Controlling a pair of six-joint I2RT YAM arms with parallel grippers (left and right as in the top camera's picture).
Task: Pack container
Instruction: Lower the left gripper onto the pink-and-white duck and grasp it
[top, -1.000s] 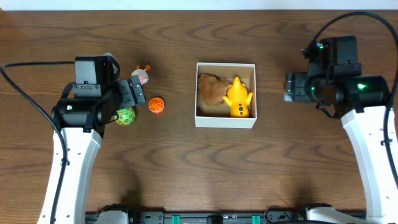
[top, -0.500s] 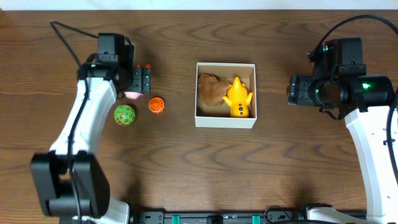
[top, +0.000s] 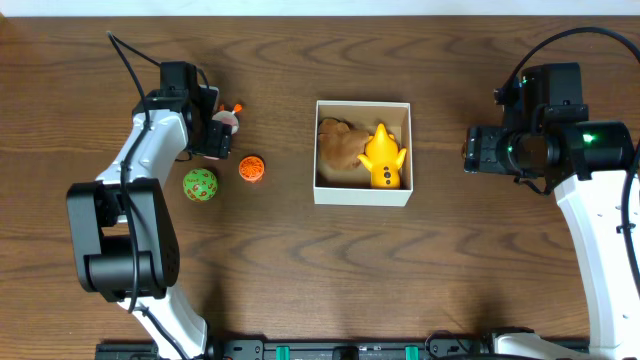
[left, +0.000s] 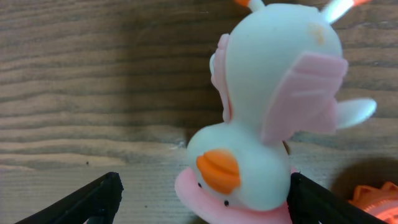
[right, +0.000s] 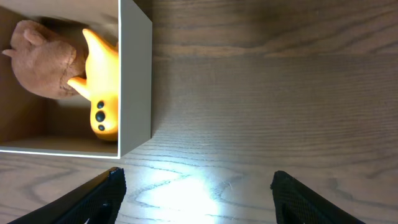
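Note:
The container (top: 362, 196) is a white-walled square box with a brown inside at the table's middle. In it lie a brown plush (top: 340, 145) and a yellow toy (top: 384, 158). A pale duck toy (top: 229, 119) with pink wings and an orange beak lies to the left. In the left wrist view the duck (left: 273, 99) fills the frame. My left gripper (top: 217, 135) is open, its fingers (left: 202, 202) on either side of the duck's lower end. My right gripper (top: 478, 150) is open and empty over bare wood right of the box (right: 135, 81).
A green patterned ball (top: 200, 185) and an orange ball (top: 251, 168) lie just in front of the duck, left of the box. The orange ball's edge shows in the left wrist view (left: 373, 199). Cables run along both arms.
My left arm has come down and now has its open fingers at the duck. The right arm has barely moved.

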